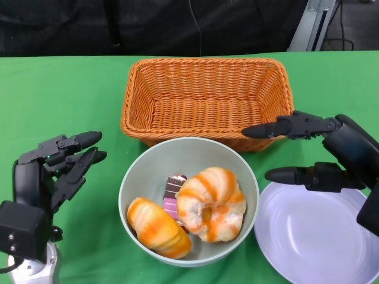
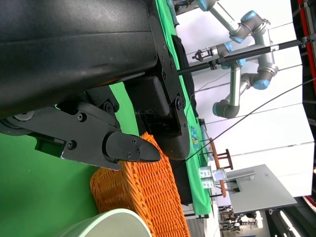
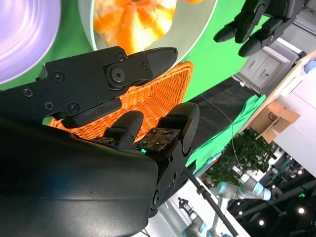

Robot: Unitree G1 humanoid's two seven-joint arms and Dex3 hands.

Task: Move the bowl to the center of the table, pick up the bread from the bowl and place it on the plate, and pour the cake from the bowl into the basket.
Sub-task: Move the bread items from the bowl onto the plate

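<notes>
Bowl (image 1: 188,201) sits about mid-table already, just in front of the basket (image 1: 206,97) w/ its far rim close against the basket's near wall, so I judge the centring step done or nearly so, and the bread pick is what's in hand. Inside the bowl: a big ring-shaped orange-and-white bread (image 1: 211,203) on the plate side, a smaller long bread (image 1: 159,227) toward my left, and the cake (image 1: 173,194), a small striped slab, wedged btwn them and partly hidden. The plate (image 1: 320,234) lies just beside the bowl on my right, rims almost touching. My right hand (image 1: 323,157) hovers over the gap btwn basket corner and plate, fingers spread and stretched toward the bowl, holding nothing; the tips (image 1: 279,175) are near the bowl's rim but apart from it, not yet over the ring bread. My left hand (image 1: 56,168) is well clear on the bowl's other side, fingers loosely apart, empty, nothing touched. Next move, as I judge it: right hand goes in over the rim, down onto the ring bread, closes round it w/o nudging the cake, then a short carry to the plate.
</notes>
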